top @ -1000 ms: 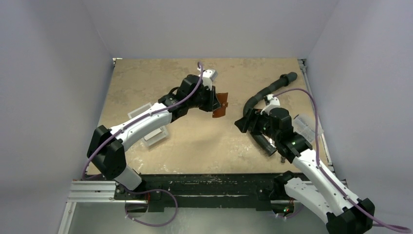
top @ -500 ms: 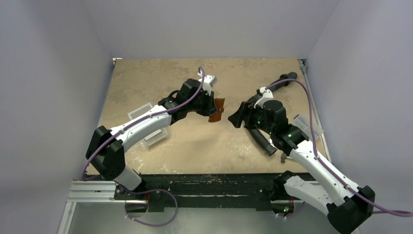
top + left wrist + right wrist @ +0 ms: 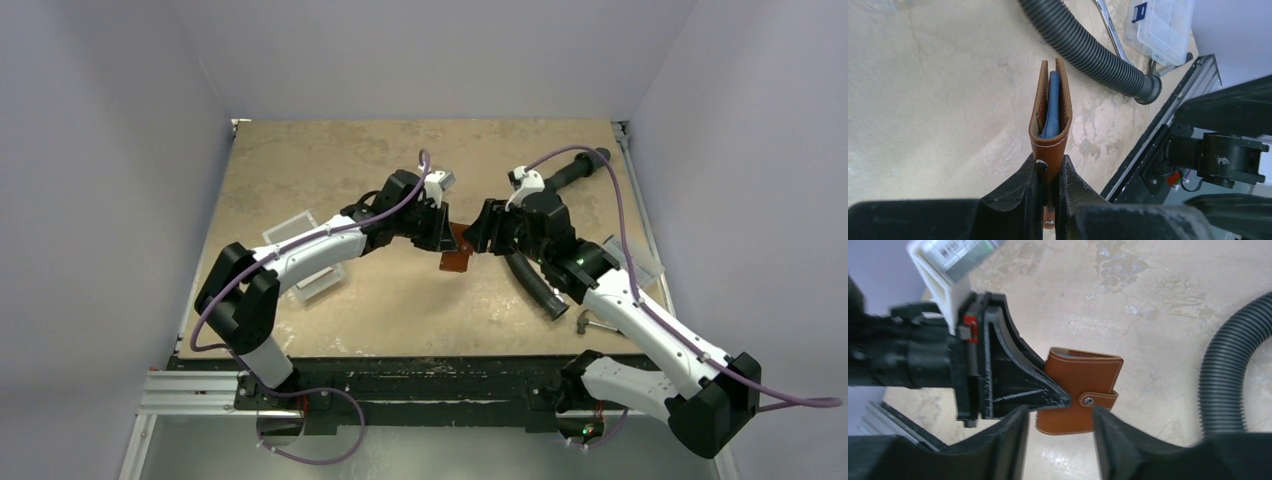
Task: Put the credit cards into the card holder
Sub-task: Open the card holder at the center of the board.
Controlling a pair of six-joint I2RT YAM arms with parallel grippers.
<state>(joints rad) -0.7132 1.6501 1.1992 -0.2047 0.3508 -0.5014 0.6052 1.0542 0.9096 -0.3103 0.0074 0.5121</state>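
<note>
Pinches the card holder point(image 3: 1050, 142) by its snap-button end in the left hand point(image 3: 1049, 167), drawn narrow and firmly closed on the brown leather, apparently lifted clear of the table point(image 3: 923, 75). Presents it edge-on with the open mouth pointing away, probably so that the bluish credit cards point(image 3: 1052, 105) tucked between the two flaps do not slip out and the far side is free for a second grip. Shows cards already seated inside, though how many cannot be told. Poises the right hand point(image 3: 1058, 412) opposite, fingers partly open to either side of the holder's strap end and gripping nothing, seemingly lined up to squeeze the flaps together or deal with the snap. Puts the two hands nose to nose over mid-table in the top view, the holder between them. Has the black ribbed hose point(image 3: 1088, 45) on the table beyond and the clear plastic box point(image 3: 1163, 25) past it near the edge, both well apart from the holder.
</note>
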